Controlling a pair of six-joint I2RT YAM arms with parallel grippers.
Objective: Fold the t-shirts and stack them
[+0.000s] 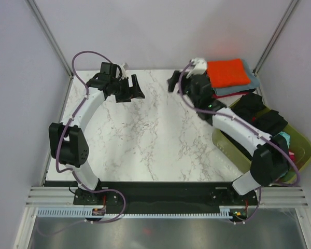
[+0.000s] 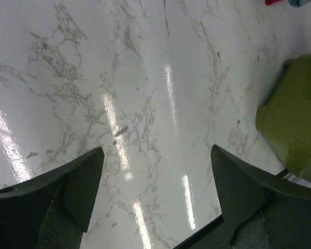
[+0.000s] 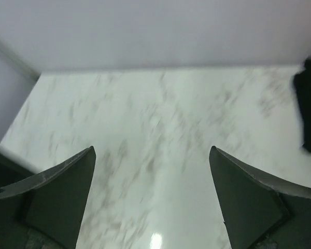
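Bright orange folded t-shirt tops a stack at the far right corner of the white marble bench.
It is a flat plain rectangle, long axis left to right, on a grey-blue shirt and a red shirt. The left gripper and right gripper both gape wide, holding nothing.

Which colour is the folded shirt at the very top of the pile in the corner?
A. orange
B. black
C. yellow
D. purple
A: in the top external view, a bright orange t-shirt lies uppermost on the pile at the far right corner of the table, with a grey-blue t-shirt peeking out underneath it.
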